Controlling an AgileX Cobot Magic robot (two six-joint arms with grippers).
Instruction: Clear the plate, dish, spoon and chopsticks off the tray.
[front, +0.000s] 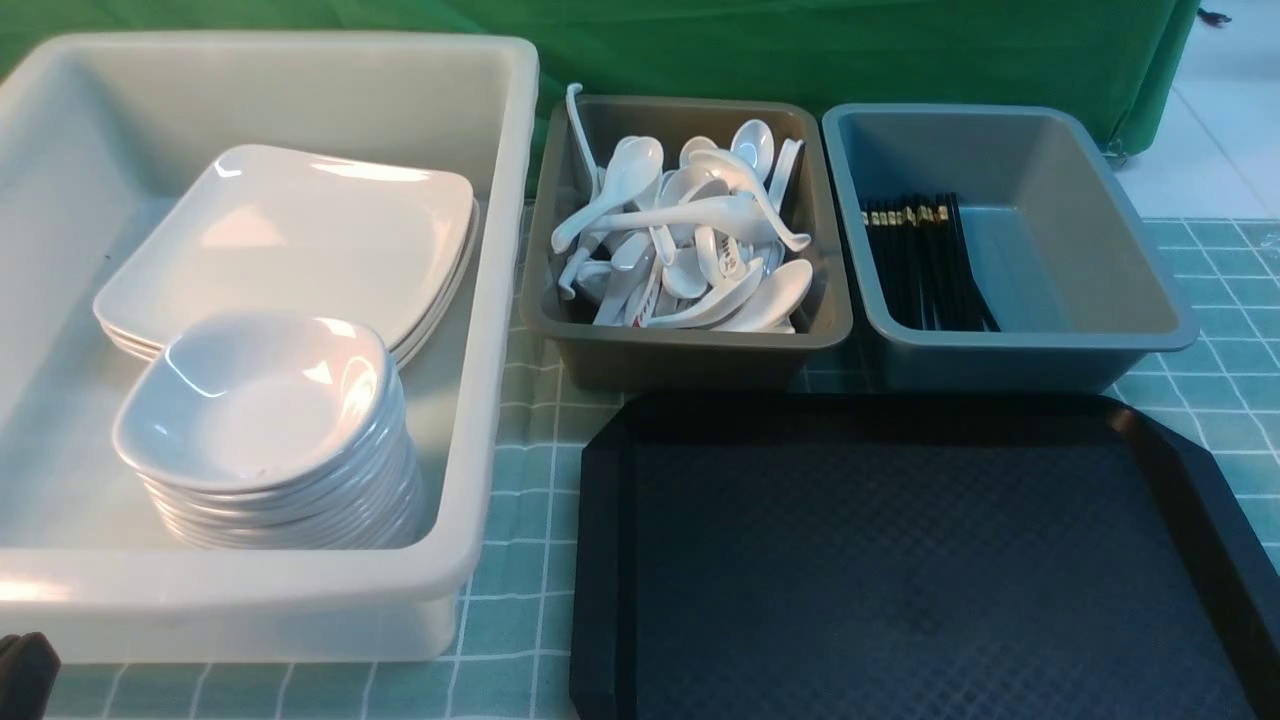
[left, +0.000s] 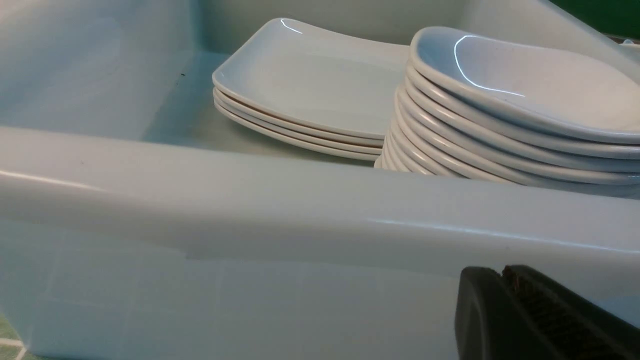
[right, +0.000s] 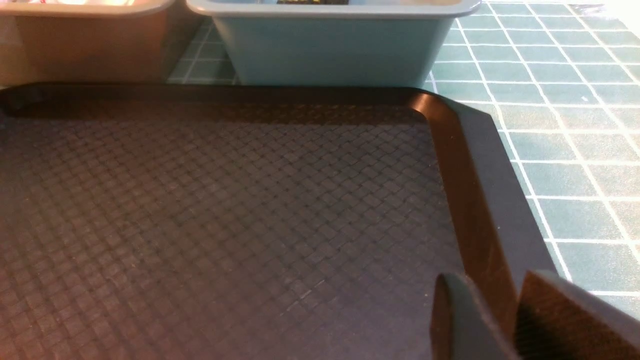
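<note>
The black tray lies at the front right with nothing on its diamond-textured floor; the right wrist view shows it too. The plate tops a stack in the big white tub; the dish tops a taller stack in front of it. Both also show in the left wrist view, the plate and the dish. Spoons fill the grey tub. Chopsticks lie in the blue-grey tub. My left gripper is shut and empty outside the white tub's near wall. My right gripper is slightly open and empty above the tray's right rim.
A checked green cloth covers the table, with a green backdrop behind the tubs. The left gripper's tip shows at the front left corner of the front view. The blue-grey tub's wall stands just beyond the tray.
</note>
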